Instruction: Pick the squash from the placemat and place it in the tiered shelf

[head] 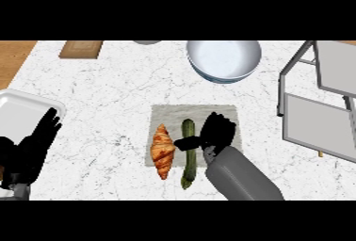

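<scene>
1. OK, my right hand (217,134) is on the squash (189,162). Thumb is hooked across its middle, fingers (221,124) curled along its right side, so it's grasping it.
2. Squash lies lengthwise on the placemat (226,113), near end poking past the mat edge onto the bench (104,94). Not lifted yet, as far as I can tell.
3. Step in hand, my read: finish the grip, then lift. I'd go straight up first, since the croissant (162,150) sits just beside it on the left and a sideways drag would nudge it.
4. Grip is about mid-length, so it should carry level.
5. Route: the tiered shelf (316,127) is to the right, with open bench between. Mind its frame legs and panel edges on entry.
6. Bowl (224,59) is behind the mat, off the path.
7. Left hand (31,150) rests at the left edge with fingers released, by the white tray (17,113).
</scene>
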### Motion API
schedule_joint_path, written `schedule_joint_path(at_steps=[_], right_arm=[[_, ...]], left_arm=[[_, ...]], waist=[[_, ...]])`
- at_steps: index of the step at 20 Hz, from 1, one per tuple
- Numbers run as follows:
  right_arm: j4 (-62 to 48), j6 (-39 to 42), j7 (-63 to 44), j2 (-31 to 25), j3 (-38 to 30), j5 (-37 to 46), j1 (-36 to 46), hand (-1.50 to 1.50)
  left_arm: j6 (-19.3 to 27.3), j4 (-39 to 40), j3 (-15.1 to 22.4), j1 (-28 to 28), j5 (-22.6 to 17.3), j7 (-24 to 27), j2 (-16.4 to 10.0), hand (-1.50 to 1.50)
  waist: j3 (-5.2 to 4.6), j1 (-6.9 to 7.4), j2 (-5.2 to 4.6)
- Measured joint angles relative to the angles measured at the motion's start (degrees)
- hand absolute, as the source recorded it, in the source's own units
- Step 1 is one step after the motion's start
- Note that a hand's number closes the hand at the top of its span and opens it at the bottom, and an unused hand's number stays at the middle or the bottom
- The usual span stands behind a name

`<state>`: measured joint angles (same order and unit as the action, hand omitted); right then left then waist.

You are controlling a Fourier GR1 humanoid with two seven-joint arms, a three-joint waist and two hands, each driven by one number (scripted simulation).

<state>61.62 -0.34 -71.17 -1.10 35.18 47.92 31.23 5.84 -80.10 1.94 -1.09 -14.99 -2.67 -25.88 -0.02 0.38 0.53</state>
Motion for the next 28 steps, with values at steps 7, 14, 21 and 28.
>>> schedule_joint_path(at_steps=[7, 14, 21, 28], right_arm=[[1.15, -0.68, 1.29, -0.49, 1.24, 1.76, -1.33, 1.50], [1.78, 0.48, 1.10, -0.19, 2.51, 5.81, -1.06, 1.50], [21.21, 2.16, 19.04, -15.56, 3.43, 3.07, -10.30, 1.50], [42.94, 2.36, 32.77, -33.69, -5.19, -5.93, -19.82, 1.50]], left_arm=[[-1.16, -0.43, -0.94, -0.36, 0.04, -0.30, -0.25, 0.00], [-1.89, -0.33, -1.63, 0.29, 0.32, -1.11, -0.23, 0.00], [-1.42, -0.57, -3.00, -1.74, 0.66, -0.67, 0.20, 0.00], [-1.74, -1.07, -3.71, -2.61, 0.66, -0.40, 0.36, 0.00]], waist=[[-0.18, 0.14, 0.28], [-0.08, -0.01, 0.08], [0.05, -2.07, 0.21], [0.03, -2.61, 0.09]])
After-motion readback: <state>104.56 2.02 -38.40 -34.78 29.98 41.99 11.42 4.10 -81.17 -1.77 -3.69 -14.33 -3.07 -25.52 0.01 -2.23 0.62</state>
